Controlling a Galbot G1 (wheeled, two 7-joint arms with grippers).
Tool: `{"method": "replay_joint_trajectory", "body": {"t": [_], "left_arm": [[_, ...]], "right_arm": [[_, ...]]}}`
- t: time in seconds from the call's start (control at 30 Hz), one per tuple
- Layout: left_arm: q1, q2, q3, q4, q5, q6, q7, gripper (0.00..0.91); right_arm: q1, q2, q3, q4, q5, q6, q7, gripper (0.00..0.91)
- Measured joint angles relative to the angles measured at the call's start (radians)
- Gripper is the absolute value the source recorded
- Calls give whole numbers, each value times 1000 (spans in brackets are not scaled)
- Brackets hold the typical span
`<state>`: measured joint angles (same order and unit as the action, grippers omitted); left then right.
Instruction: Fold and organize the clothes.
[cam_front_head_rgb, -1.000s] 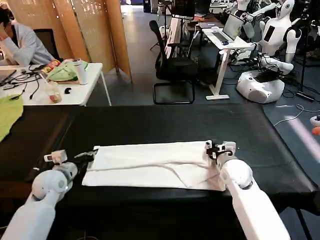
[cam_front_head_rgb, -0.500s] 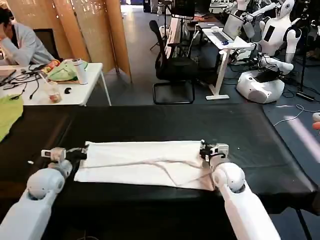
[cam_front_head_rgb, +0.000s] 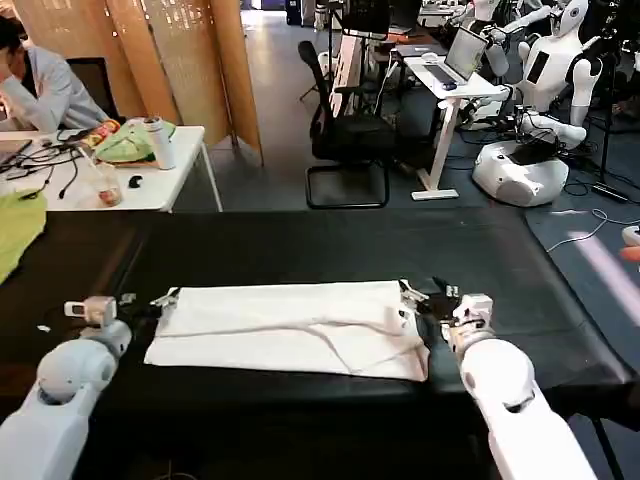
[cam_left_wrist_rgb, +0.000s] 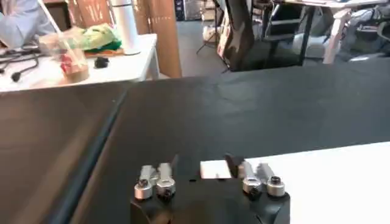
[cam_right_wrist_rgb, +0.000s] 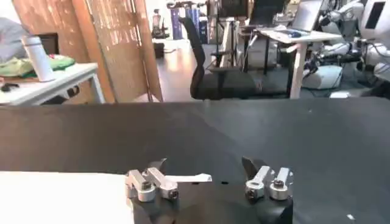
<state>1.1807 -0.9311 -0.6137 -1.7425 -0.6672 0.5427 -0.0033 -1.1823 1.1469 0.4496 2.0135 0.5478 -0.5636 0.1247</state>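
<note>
a white t-shirt (cam_front_head_rgb: 290, 328) lies folded into a long flat band across the black table (cam_front_head_rgb: 330, 245), stretched between the robot's two arms, in the head view. the left gripper (cam_front_head_rgb: 150, 301) sits low at the band's left end, its fingers spread apart; in the left wrist view the left gripper (cam_left_wrist_rgb: 201, 165) shows both fingertips (cam_left_wrist_rgb: 234, 163) well separated, with a small corner of the t-shirt (cam_left_wrist_rgb: 329, 179) lying on the table in the gap between them, and the rest of the white cloth running off past one finger. whether the fingers press on that corner cannot be told; nothing is clamped. the right gripper (cam_front_head_rgb: 424, 296) is moving, raised above the table at the band's right end, also spread wide; in the right wrist view the right gripper (cam_right_wrist_rgb: 204, 167) has its fingertips (cam_right_wrist_rgb: 251, 165) far apart over bare black table (cam_right_wrist_rgb: 201, 131), while a thin edge of the t-shirt (cam_right_wrist_rgb: 61, 195) pokes out just past one finger and the body of the cloth lies to that finger's outer side. a crease runs along the middle of the band between the two grippers, dipping toward the right gripper's near side.
</note>
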Motion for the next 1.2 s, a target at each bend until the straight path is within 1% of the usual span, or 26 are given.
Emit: {"method": "replay_joint_trajectory", "body": {"t": [0.17,0.27,0.4,0.6,0.63,0.67,0.7,0.73,0.77,0.8,0.83,0.9,0.93,1.0,1.1,1.2], "left_arm": [[73,-30,-51,-43,-70,-10,9,878],[119,-54,-76,-58,-66,-30,16,878],[157,-85,-97,-48,-47,-53,14,878],[207,-116,-122,-57,-54,-77,24,878],[214,-120,-123,-61,-52,-79,27,858],[220,-125,-123,-66,-47,-80,29,663],[226,-130,-122,-70,-38,-80,31,575],[229,-136,-120,-71,-29,-81,32,439],[232,-141,-119,-72,-22,-81,32,361],[236,-146,-117,-72,-19,-82,32,215],[239,-151,-117,-72,-18,-84,32,146],[242,-159,-117,-70,-20,-85,33,107],[241,-161,-117,-66,-28,-85,33,59],[238,-164,-117,-54,-52,-84,34,10],[241,-167,-116,-46,-67,-82,44,0],[248,-171,-113,-53,-52,-81,55,0]], "right_arm": [[-58,-6,41,64,9,2,0,878],[-83,-2,57,90,9,6,1,878],[-114,-1,74,119,8,9,0,878],[-132,3,82,132,7,16,0,878],[-133,5,80,134,6,16,0,878],[-133,9,78,135,5,17,0,878],[-134,11,76,137,3,17,0,878],[-135,13,75,138,2,18,0,878],[-136,13,74,140,2,19,0,878],[-138,14,74,143,1,20,0,878],[-139,14,74,145,1,21,0,878],[-143,13,76,149,-1,23,-2,878],[-145,13,78,150,-3,24,-3,878],[-147,13,79,151,-7,26,-5,878],[-147,15,80,150,-20,30,-12,878],[-141,22,75,146,-23,30,-12,878]]}}
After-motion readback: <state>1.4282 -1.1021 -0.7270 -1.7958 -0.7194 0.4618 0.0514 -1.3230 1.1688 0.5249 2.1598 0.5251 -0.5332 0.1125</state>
